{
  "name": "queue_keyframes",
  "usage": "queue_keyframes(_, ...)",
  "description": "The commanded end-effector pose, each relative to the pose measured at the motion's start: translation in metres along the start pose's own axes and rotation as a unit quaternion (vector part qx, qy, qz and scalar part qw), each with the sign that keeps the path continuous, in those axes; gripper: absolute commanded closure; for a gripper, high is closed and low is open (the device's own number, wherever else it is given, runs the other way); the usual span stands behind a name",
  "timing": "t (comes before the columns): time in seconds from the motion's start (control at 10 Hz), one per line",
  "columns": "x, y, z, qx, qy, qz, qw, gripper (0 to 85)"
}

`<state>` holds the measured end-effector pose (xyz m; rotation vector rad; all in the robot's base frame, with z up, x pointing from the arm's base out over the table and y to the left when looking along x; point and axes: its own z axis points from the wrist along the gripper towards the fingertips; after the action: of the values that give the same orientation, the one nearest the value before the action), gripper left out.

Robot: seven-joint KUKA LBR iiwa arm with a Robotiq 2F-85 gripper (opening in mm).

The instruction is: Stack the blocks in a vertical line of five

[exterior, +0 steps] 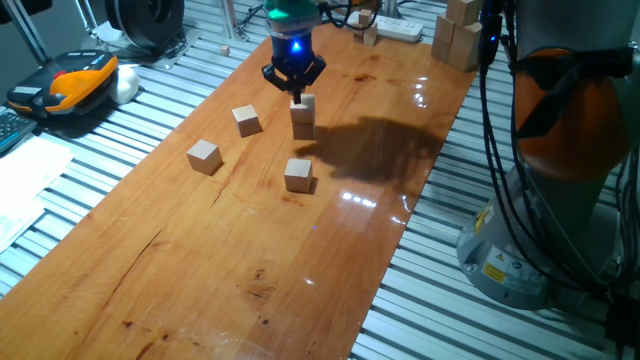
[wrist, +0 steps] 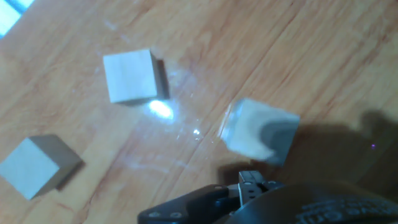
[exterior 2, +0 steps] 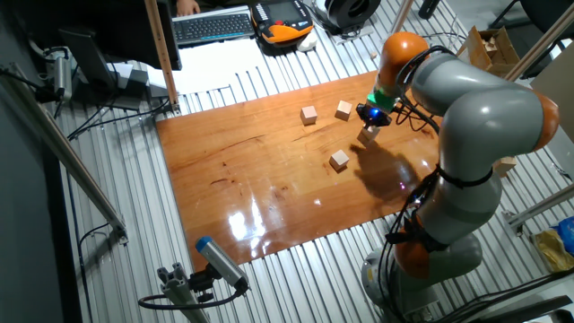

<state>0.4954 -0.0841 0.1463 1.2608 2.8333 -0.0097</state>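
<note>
Two blocks stand as a short stack, the lower block (exterior: 303, 126) under a top block (exterior: 305, 104), seen from the other side as one stack (exterior 2: 369, 134). My gripper (exterior: 297, 96) hangs right at the top block's upper edge; its jaws taper to a point and they do not hold the block. Three more blocks lie loose to the left and front: one (exterior: 246, 120), one (exterior: 204, 156) and one (exterior: 298, 174). In the hand view the stack's top (wrist: 258, 130) is blurred, with two loose blocks (wrist: 129, 76) (wrist: 37, 165) on the wood beyond.
Larger pale wooden blocks (exterior: 458, 35) and a white power strip (exterior: 398, 28) sit at the table's far end. The wooden tabletop (exterior: 250, 270) ends in slatted metal on both sides. The robot's base (exterior: 560, 200) rises at the right edge.
</note>
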Motion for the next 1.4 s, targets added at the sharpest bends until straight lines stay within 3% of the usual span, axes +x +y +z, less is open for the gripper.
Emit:
queue_keyframes(0.0, 0.008, 0.003, 0.004, 0.003, -0.004, 0.006, 1.0000, 85.0)
queue_keyframes(0.1, 0.016, 0.005, 0.011, 0.008, -0.010, 0.009, 0.9999, 85.0)
queue_keyframes(0.5, 0.042, 0.004, 0.034, 0.007, -0.021, 0.015, 0.9996, 85.0)
queue_keyframes(0.7, 0.049, 0.003, 0.040, -0.004, -0.018, 0.021, 0.9996, 85.0)
queue_keyframes(0.8, 0.053, 0.003, 0.043, -0.022, -0.008, 0.039, 0.9990, 85.0)
queue_keyframes(1.1, 0.066, 0.003, 0.054, -0.032, -0.006, 0.114, 0.9929, 85.0)
queue_keyframes(1.2, 0.070, 0.003, 0.056, -0.023, -0.011, 0.140, 0.9898, 85.0)
queue_keyframes(1.3, 0.070, 0.004, 0.056, -0.005, -0.019, 0.165, 0.9861, 85.0)
